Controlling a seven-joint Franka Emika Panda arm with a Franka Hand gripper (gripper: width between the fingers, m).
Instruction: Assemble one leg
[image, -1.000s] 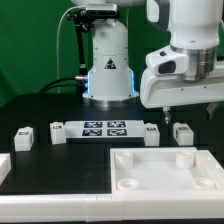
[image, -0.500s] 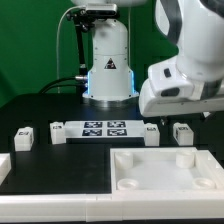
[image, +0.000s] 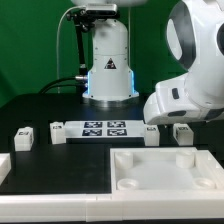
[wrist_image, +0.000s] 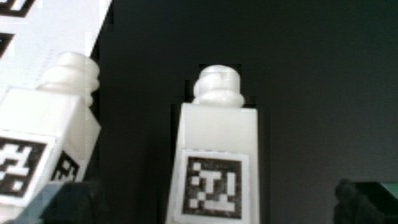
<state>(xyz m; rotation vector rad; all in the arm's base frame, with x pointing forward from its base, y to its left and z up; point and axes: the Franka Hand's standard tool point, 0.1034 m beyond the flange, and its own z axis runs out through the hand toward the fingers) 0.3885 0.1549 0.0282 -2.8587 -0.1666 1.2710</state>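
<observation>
My jaws (wrist_image: 214, 200) are open. Their dark fingertips (wrist_image: 54, 205) show on either side of the leg (wrist_image: 217, 140), clear of it and not yet touching. The leg rests on the black bench (image: 60, 170) with its marker face toward my wrist camera and its rounded peg end pointing away from me. A neighbouring leg (wrist_image: 45, 125) sits just beside it. In the exterior view both are in the right middle of the frame, just above the tray (image: 118, 158) and half under my wrist housing, so my jaws themselves are hidden there.

The narrow gap between the two legs worries me most. If I come down slightly off centre, one fingertip could land on the neighbour or wedge between the two and shove both across the bench. If I close unevenly, one fingertip would meet the smooth plastic first and twist the leg. A crooked grip would then spoil its alignment for the tray.
</observation>
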